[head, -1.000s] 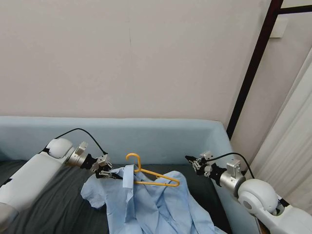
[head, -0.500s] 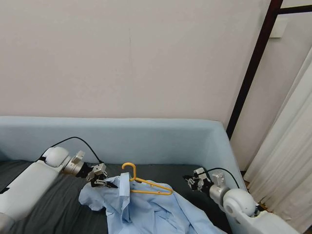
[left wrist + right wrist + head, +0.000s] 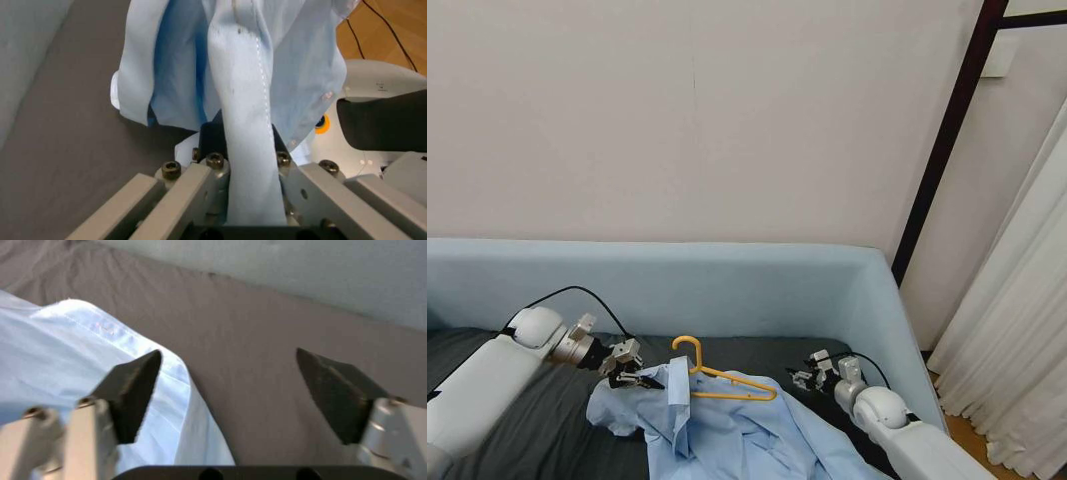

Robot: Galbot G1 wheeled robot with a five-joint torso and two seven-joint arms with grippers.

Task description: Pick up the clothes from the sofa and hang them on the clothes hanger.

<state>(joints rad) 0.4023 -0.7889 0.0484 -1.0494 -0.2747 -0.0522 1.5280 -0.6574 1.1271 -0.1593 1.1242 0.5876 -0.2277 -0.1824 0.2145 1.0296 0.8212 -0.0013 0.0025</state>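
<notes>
Left gripper (image 3: 634,371) pinching the shirt (image 3: 727,432) on the sofa (image 3: 757,290); right gripper (image 3: 804,377) open, holding nothing.

Light blue shirt lies crumpled on the dark grey seat cover (image 3: 547,425), near the sofa's right end, with the yellow hanger (image 3: 719,378) on top of it, hook toward the backrest. Left gripper sits low at the shirt's left edge. In the left wrist view its fingers (image 3: 200,175) are pressed onto a folded strip of the shirt (image 3: 233,75), with the fabric running out between them. Right gripper is low over the seat cover, just beside the shirt's right edge. In the right wrist view its fingers (image 3: 133,390) are spread wide with bare seat cover (image 3: 267,340) between them, and the shirt's hem (image 3: 67,350) lies under one fingertip. Can't tell if it touches.
</notes>
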